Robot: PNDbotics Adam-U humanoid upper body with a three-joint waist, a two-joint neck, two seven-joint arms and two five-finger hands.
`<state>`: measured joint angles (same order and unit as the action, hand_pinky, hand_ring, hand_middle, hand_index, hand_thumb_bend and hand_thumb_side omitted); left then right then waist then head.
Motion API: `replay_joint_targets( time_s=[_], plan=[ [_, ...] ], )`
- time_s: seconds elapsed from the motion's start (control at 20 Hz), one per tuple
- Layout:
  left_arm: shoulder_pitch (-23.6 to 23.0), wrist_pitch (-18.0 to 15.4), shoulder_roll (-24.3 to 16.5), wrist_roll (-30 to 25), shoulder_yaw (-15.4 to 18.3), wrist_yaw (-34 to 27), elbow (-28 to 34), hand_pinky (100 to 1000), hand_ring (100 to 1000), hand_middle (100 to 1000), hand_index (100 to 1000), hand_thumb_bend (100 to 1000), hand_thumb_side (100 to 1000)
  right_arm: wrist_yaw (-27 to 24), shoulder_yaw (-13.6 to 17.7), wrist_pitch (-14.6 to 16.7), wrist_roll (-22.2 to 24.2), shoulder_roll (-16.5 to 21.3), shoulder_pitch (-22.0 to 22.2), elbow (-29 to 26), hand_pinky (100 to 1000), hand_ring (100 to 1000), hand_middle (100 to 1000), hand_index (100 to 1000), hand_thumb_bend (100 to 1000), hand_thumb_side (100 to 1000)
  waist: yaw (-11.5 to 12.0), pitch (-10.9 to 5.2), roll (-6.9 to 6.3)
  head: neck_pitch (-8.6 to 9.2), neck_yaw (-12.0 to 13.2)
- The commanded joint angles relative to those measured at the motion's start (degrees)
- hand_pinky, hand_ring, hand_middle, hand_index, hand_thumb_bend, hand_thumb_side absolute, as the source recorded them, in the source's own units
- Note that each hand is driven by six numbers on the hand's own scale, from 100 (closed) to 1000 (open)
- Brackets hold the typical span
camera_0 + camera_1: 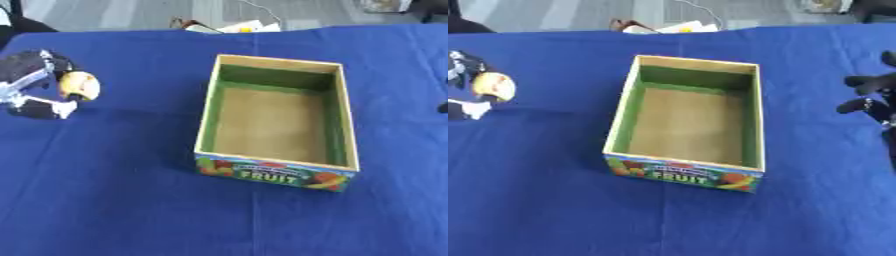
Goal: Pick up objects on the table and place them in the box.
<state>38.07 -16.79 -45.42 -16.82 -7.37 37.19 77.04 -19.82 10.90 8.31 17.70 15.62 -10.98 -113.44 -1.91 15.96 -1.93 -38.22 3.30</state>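
A wooden box (207, 112) with a green inner lining and a "FRUIT" label on its front stands in the middle of the blue table; nothing lies inside it. At the far left my left hand (31, 82) hangs above the cloth, its fingers curled round a small round yellow and pale object (80, 85). My right hand (872, 90) shows at the right edge, beside the box and apart from it, fingers spread and holding nothing.
The blue cloth (131, 200) covers the whole table. Beyond its far edge lie some white and yellow items (236, 26) on a grey floor.
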Motion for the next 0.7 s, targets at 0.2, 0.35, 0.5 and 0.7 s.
replay_joint_targets(
  time_s=[0.2,0.35,0.5,0.7],
  plan=[
    [6.83,0.19,4.37,-3.05,0.99,-4.88,7.01,438,537,570,746,100,250,-1.04,0.69,0.03,-0.76,1.56,0.02,-1.15,582,776,565,872,100,1000,0.65,-1.88,0.26,-1.65,-2.76],
    [10.34,0.68,9.51,-6.36,0.33,-6.98,8.54,439,534,569,743,100,253,-1.71,0.63,0.3,-0.91,1.7,-0.01,-1.15,582,775,565,870,100,1000,0.25,-2.21,0.52,-2.17,-4.24],
    [12.73,1.12,13.44,-9.16,-0.4,-8.29,9.24,441,533,567,740,100,254,-2.36,0.64,0.59,-1.1,1.83,-0.13,-1.15,581,774,565,869,100,1000,-0.23,-2.32,0.59,-2.28,-4.78],
    [15.36,1.11,19.69,-11.92,-1.22,-8.69,9.75,443,530,565,737,100,257,-3.07,0.63,0.49,-1.41,2.05,-0.51,-1.15,581,773,565,869,100,1000,-0.36,-2.32,0.4,-2.25,-4.43]
  ],
)
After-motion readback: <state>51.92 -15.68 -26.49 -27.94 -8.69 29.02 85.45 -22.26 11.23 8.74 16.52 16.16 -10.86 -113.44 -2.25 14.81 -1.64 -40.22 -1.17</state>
